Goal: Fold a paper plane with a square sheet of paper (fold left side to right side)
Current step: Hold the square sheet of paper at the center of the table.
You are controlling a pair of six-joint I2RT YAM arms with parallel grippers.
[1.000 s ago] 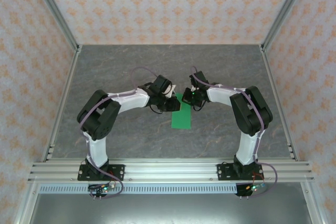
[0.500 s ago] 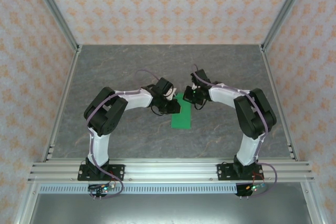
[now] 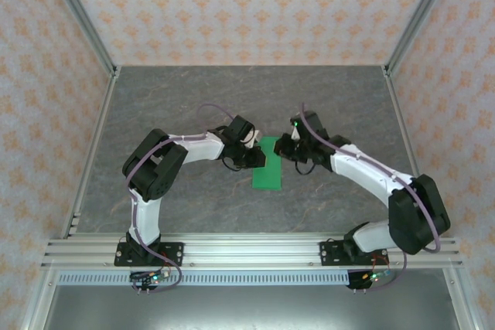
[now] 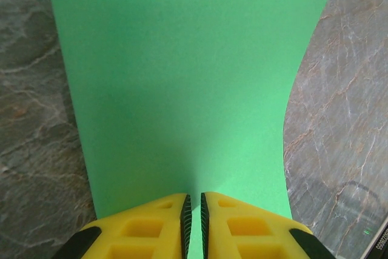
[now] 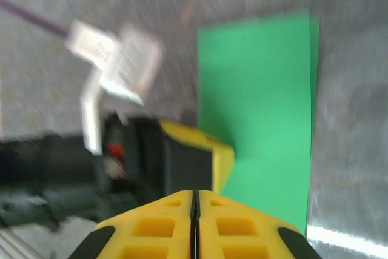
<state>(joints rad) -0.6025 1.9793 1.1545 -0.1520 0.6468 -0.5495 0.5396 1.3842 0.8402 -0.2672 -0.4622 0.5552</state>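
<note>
The square sheet of paper lies on the table folded into a narrow bright green rectangle. My left gripper is over its upper left part. In the left wrist view its yellow fingers are almost together, a thin slit between them, tips on the green sheet. I cannot tell whether paper is pinched. My right gripper hovers beside the sheet's upper right corner. In the right wrist view its jaws are pressed together with nothing in them, above the sheet and the left finger. The paper plane is out of view.
The grey marbled tabletop has patterned walls on three sides and metal corner posts. An aluminium rail carrying both arm bases runs along the near edge. The right arm's elbow juts out toward the near right.
The right arm has swung its elbow out to the near right, and its gripper has drawn slightly right, off the sheet's top. The left arm shifted slightly, then held. The sheet stayed put.
</note>
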